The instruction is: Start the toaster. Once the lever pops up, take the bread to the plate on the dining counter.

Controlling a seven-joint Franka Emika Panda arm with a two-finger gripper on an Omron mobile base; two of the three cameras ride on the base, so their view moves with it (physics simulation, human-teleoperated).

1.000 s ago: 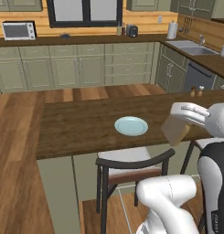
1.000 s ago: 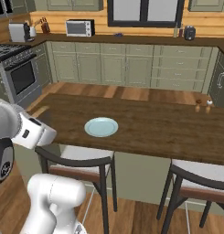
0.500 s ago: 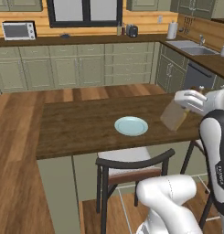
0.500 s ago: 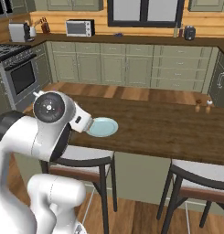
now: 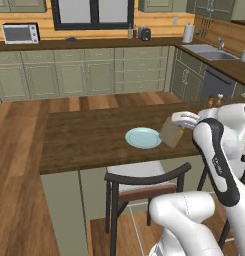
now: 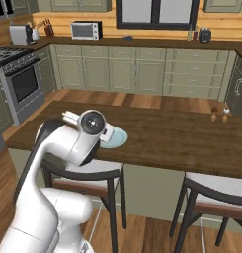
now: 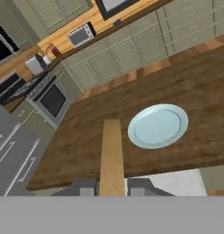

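The gripper (image 7: pixel 112 188) is closed on the bread (image 7: pixel 112 153), pinching the slice between its two fingers so it stands on edge. The bread (image 5: pixel 171 132) hangs in the air in front of the dining counter (image 5: pixel 89 137). The plate (image 7: pixel 158 125) sits on the counter well beyond the bread, not touching it.
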